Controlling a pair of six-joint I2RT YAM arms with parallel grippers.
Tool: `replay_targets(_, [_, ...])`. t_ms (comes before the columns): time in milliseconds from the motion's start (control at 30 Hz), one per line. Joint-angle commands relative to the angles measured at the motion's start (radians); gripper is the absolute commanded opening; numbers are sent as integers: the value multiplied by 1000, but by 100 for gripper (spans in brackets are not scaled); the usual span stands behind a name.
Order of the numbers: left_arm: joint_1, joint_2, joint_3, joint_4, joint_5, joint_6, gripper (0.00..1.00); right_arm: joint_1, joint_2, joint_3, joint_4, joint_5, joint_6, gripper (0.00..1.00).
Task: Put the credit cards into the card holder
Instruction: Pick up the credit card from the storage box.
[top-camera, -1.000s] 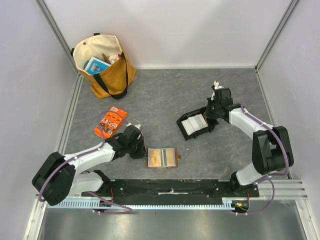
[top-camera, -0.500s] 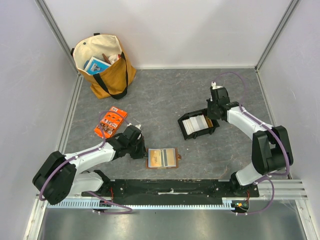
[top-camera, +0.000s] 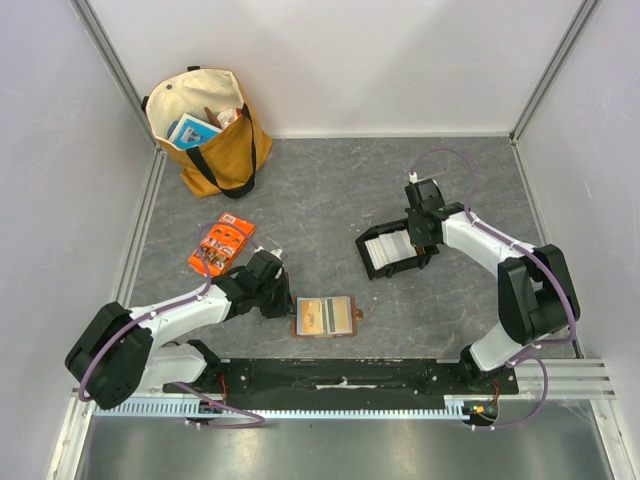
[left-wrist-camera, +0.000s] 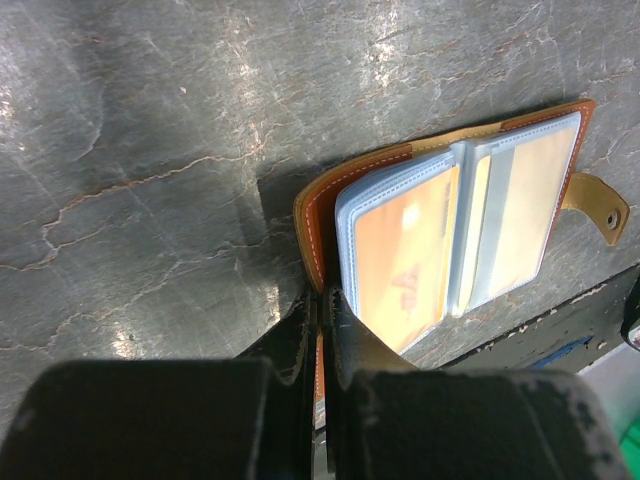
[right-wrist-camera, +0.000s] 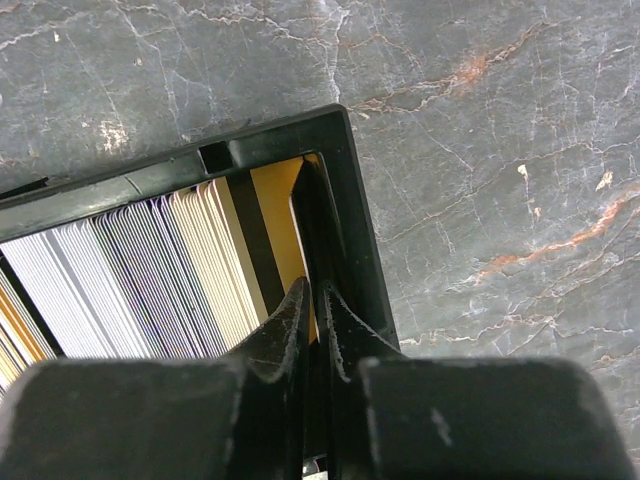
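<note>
Right arm's the only thing that moved: in the top view its wrist has swung left, but the right gripper (top-camera: 419, 233) still sits over the right end of the open black plastic tray (right-wrist-camera: 270, 140). The thin white and pale grey credit cards (right-wrist-camera: 150, 270) stand on edge in that tray. In the wrist view the row runs off to the left of the fingertips, which dip into the tray's right corner beside a yellowish card. We see only a sliver of gap between the fingers, and we can't tell if a card is pinched in there. The small tan-brown leather card holder (top-camera: 325, 316) lies open, lower left of the tray and well apart from it. Its long axis runs left-right and its clear sleeves face up. The left gripper (left-wrist-camera: 320, 300) hasn't budged. Its fingers are pressed together on the holder's left flap edge, so that arm is nearer the holder and the right is nearer the cards. We reckon any card has to travel down-left across the frame.
</note>
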Motion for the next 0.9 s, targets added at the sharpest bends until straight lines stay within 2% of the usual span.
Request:
replay_targets(0, [0, 1, 12, 29, 11, 10, 2, 2, 3, 47, -18, 32, -14, 5])
replay_targets(67, [-2, -2, 12, 29, 13, 10, 2, 0, -6, 61, -20, 22, -21, 0])
replay_targets(467, [0, -8, 12, 23, 10, 7, 2, 2, -232, 119, -54, -107, 1, 0])
replay_targets(667, [0, 1, 15, 26, 18, 10, 2, 2, -287, 99, -116, -109, 12, 0])
replay_targets(867, [-2, -5, 21, 19, 11, 8, 2, 17, -413, 23, -140, -335, 45, 0])
